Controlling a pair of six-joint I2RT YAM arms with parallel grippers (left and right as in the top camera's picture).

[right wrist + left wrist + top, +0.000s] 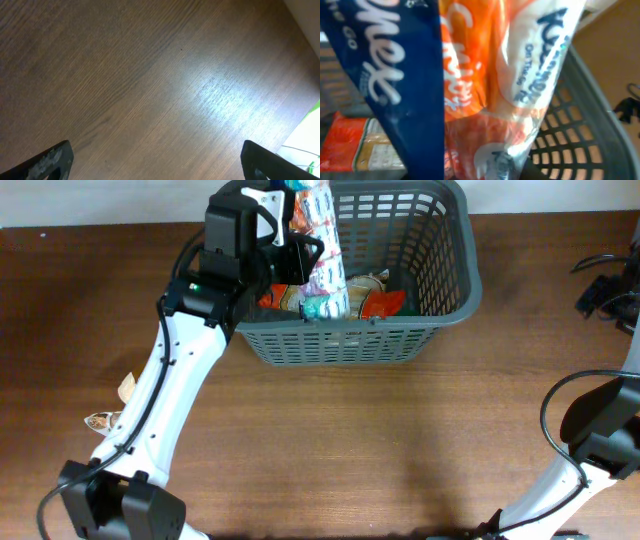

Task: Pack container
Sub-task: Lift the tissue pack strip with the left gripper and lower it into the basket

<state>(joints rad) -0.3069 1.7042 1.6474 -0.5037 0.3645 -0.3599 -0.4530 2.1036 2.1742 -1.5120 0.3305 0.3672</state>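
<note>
Two views split what can be seen of the left gripper [296, 248]. Overhead shows it holding a tall packet [325, 240] up over the container [430, 290], just within that basket's left wall. Its own wrist camera is filled by the blue, orange and white wrapper, with no fingers in sight. Below the gripper that camera shows lattice wall and flat packets [345, 145] on the base. The right gripper [160, 161] is spread wide over bare tabletop [400, 450], well off to the container's right. To the right of the left gripper the container is unfilled above the flat packets. Two small packets [100, 420] lie in front of it, to the left.
</note>
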